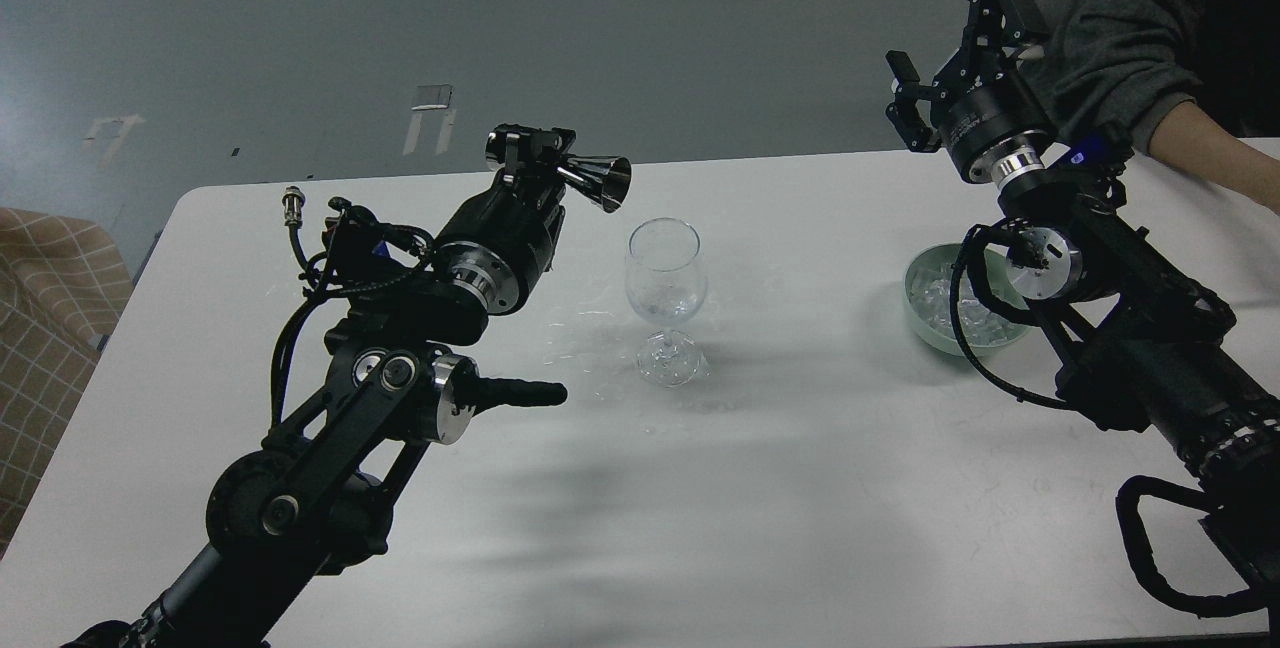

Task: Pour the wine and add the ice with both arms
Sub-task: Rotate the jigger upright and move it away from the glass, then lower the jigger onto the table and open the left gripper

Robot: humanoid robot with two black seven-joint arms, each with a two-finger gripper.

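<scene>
A clear wine glass (pixel 663 298) stands upright mid-table with a little clear wine (pixel 664 306) in its bowl. My left gripper (pixel 535 150) is shut on a shiny metal jigger (pixel 595 178), held on its side up and left of the glass rim, mouth facing right. No liquid runs from it. A pale green bowl (pixel 918 304) at the right holds the ice (pixel 940 300), partly hidden by my right arm. My right gripper (pixel 950 38) is open and empty, raised above and behind the bowl.
Wet spill marks (pixel 590 343) lie on the white table (pixel 780 488) left of the glass foot. A person's grey-sleeved arm (pixel 1150 58) rests on the table's far right corner, just behind my right gripper. A checked chair (pixel 40 318) stands off the left edge.
</scene>
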